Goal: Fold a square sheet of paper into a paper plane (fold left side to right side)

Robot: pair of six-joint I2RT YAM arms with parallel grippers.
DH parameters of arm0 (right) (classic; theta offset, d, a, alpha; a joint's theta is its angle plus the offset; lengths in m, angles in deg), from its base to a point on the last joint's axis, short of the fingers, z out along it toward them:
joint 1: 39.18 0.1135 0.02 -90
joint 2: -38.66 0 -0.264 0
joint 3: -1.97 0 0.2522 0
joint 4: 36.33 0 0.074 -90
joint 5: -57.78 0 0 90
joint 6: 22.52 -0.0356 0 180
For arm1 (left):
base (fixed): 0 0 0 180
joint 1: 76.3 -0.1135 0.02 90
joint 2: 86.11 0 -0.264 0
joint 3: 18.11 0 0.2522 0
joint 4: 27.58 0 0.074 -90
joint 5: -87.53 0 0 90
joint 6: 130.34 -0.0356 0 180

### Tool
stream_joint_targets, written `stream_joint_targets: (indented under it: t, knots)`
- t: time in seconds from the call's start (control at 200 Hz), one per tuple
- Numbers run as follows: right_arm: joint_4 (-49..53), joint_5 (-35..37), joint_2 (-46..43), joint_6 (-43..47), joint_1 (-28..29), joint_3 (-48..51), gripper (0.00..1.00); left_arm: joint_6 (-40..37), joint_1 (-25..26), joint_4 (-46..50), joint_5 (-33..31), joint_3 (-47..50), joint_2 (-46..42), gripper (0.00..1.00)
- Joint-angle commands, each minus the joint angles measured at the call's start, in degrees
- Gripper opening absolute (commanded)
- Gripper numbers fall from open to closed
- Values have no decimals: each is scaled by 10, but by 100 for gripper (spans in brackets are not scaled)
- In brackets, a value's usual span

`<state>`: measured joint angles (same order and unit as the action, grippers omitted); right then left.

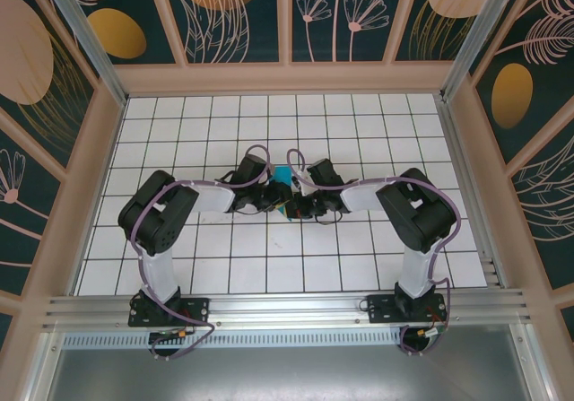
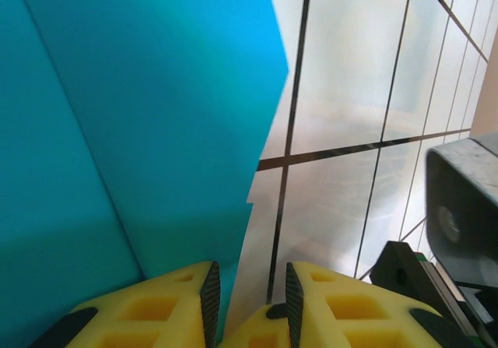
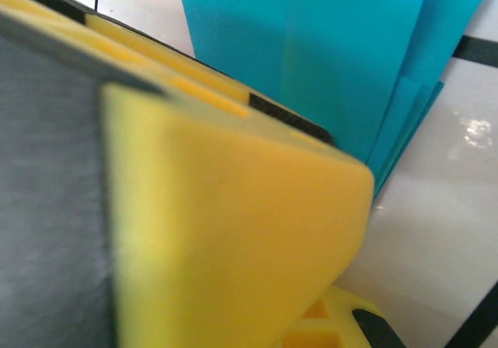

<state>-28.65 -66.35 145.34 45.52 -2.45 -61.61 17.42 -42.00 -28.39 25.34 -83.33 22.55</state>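
The teal sheet of paper (image 1: 284, 178) lies mid-table, folded and creased into layers, between both grippers. In the left wrist view the paper (image 2: 140, 114) fills the left half, and its right edge runs down into the gap of my left gripper (image 2: 249, 301). Those jaws stand apart, with the edge close to the left pad. My left gripper (image 1: 272, 201) and my right gripper (image 1: 298, 207) meet tip to tip over the lower part of the paper. In the right wrist view a blurred yellow finger (image 3: 233, 231) hides the lower end of the layered paper (image 3: 327, 52); whether it pinches the paper is hidden.
The white grid-tiled table (image 1: 359, 239) has raised tan walls on three sides and a metal rail (image 1: 287, 309) along the near edge. The right gripper's grey body (image 2: 467, 208) sits close on the right of the left wrist view.
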Motion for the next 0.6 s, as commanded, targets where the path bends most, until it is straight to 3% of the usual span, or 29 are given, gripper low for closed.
stream_joint_targets:
  t: [0.0,0.295,0.596]
  knots:
    - [92,58,41,13,2,19,0,-15,3,34,-36,-13,25,32]
    - [104,66,40,20,6,23,0,-53,-21,92,-99,-66,45,32]
    - [107,65,40,22,6,27,0,-97,-75,125,-102,-133,70,33]
